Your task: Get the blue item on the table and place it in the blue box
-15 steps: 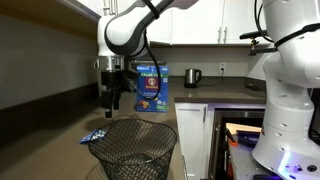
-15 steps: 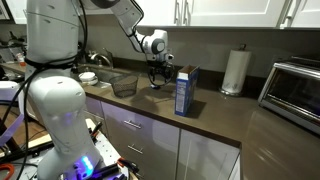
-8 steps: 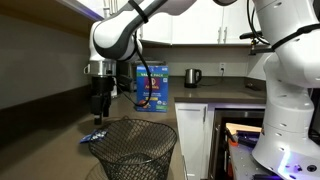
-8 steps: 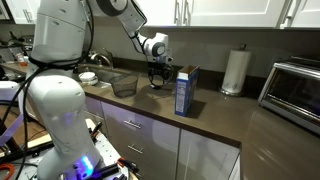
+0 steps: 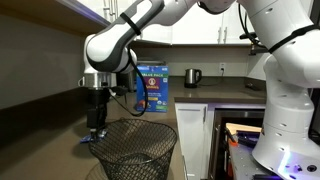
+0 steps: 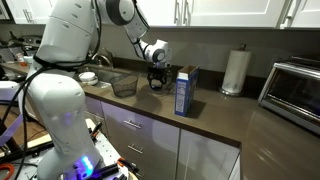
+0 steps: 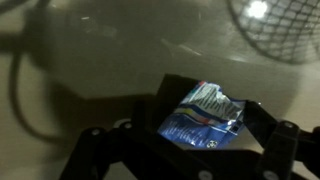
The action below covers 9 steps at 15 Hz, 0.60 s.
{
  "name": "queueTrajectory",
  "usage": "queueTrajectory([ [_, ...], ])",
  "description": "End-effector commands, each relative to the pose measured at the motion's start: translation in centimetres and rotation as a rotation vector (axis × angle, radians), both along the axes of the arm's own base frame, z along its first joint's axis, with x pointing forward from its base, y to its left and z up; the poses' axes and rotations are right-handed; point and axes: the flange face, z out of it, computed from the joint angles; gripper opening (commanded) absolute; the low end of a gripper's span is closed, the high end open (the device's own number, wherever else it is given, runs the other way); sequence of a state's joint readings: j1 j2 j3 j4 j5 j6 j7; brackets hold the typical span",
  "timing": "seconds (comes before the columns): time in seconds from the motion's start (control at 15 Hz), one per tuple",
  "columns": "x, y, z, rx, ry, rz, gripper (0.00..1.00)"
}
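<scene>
Our hand (image 5: 97, 128) hangs low, fingers (image 7: 275, 145) spread either side of the blue packet (image 7: 203, 115). It lies flat on the counter (image 7: 110, 60), so we straddle it, with the wire basket (image 5: 135, 150) just beside.

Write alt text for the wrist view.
A small blue packet with white markings lies on a dim countertop between the open jaws of the gripper. A wire basket shows at top right.

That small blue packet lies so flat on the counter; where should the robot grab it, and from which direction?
Probably straight from above, pinching across the blue packet at its crumpled, raised middle. It lies flat on the counter, leaving no edge to reach from the side, and the wrist view shows the open fingers on either side of it.
</scene>
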State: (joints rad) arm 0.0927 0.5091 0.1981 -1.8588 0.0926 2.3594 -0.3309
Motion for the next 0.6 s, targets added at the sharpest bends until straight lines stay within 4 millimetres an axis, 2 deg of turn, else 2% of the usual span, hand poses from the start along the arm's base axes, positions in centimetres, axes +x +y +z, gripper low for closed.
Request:
queueTrajectory([
  [0.0,0.7,0.5,-1.0,0.026,0.011,0.033,0.75],
  [0.13,0.9,0.5,-0.5,0.017,0.004,0.031,0.67],
  [0.53,0.3,0.3,1.3,-0.002,-0.012,0.033,0.26],
])
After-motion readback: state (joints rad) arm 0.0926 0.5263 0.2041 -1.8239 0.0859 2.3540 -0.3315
